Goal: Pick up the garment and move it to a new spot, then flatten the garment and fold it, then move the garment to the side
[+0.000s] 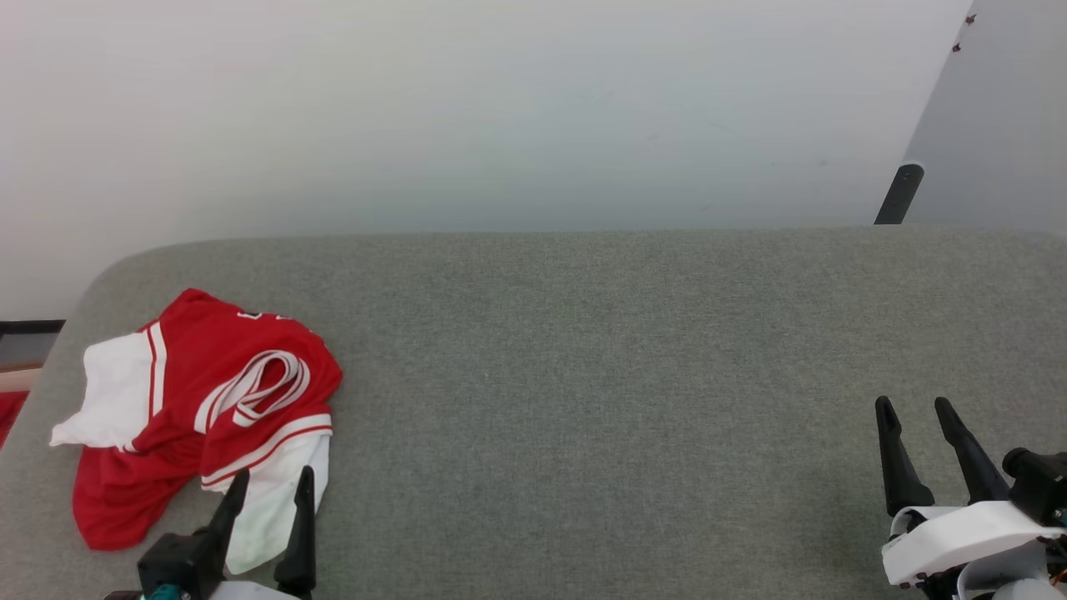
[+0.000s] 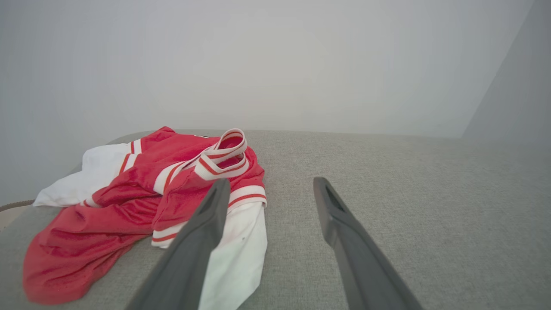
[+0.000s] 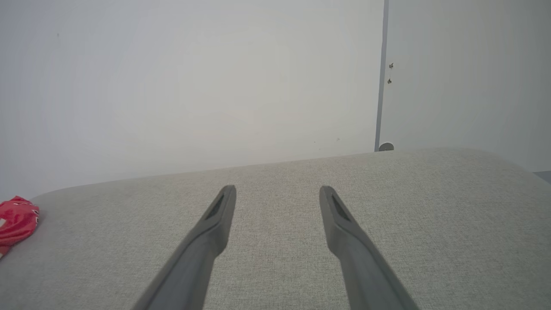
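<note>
Item: garment (image 1: 200, 392), red jersey, white sleeves, striped trim; crumpled, far left on grey woven surface (image 1: 583, 375) (lettering unreadable). L gripper (image 1: 274, 473) splayed, empty, by sleeve; R gripper (image 1: 912, 402) splayed, empty, well apart.

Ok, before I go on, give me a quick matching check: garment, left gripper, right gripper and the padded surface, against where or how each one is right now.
Things:
1. garment
2. left gripper
3. right gripper
4. padded surface

Places or states:
A. open, over bare fabric at the right end
B. grey and woven, with a rounded corner
C. crumpled in a heap at the left end
D. open, at the garment's near edge

Pairs: 1-C, 2-D, 3-A, 4-B.
</note>
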Controlling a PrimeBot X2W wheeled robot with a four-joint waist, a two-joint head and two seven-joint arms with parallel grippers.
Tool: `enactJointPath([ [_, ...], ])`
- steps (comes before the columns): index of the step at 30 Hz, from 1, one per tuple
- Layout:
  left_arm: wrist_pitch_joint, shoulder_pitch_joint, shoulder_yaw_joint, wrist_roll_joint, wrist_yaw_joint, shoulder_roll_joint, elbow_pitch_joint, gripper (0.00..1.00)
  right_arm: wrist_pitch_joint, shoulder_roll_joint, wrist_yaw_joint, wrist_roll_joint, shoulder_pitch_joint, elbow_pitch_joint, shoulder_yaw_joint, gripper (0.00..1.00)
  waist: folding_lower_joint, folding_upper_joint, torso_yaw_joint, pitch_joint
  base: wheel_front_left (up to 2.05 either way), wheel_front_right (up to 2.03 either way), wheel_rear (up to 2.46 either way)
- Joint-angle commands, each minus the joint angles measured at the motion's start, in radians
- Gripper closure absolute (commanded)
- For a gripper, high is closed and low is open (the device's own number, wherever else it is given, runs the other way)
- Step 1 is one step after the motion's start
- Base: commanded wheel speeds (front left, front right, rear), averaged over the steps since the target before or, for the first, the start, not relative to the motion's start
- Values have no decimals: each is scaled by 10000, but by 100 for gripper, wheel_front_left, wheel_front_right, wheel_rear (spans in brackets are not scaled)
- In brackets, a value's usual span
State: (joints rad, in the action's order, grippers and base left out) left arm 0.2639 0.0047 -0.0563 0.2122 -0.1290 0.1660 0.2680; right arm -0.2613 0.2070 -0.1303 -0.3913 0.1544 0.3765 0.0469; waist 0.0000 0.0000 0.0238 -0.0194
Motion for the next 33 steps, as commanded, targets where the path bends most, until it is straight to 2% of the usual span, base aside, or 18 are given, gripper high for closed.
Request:
enactJointPath([
  [1, 8, 61, -5, 51, -28, 41, -1, 0, -49, -12, -7, 87, -54, 15, -5, 0, 0, 0, -2, 1, 0, 0, 0],
  [19, 7, 42, 55, 33, -29, 22, 32, 0, -50, 53, -7, -88, 25, -64, 0, 0, 0, 0, 124, -6, 0, 0, 0],
  [25, 7, 12, -153, -95, -27, -62, 12, 0, -42, 57, -8, -133, -53, -103, 138, 0, 0, 0, 596, 36, 0, 0, 0],
  [33, 7, 6, -454, -95, 4, -181, 67, 0, -15, 89, -8, -254, -61, -135, 484, 0, 0, 0, 1705, 69, 0, 0, 0],
])
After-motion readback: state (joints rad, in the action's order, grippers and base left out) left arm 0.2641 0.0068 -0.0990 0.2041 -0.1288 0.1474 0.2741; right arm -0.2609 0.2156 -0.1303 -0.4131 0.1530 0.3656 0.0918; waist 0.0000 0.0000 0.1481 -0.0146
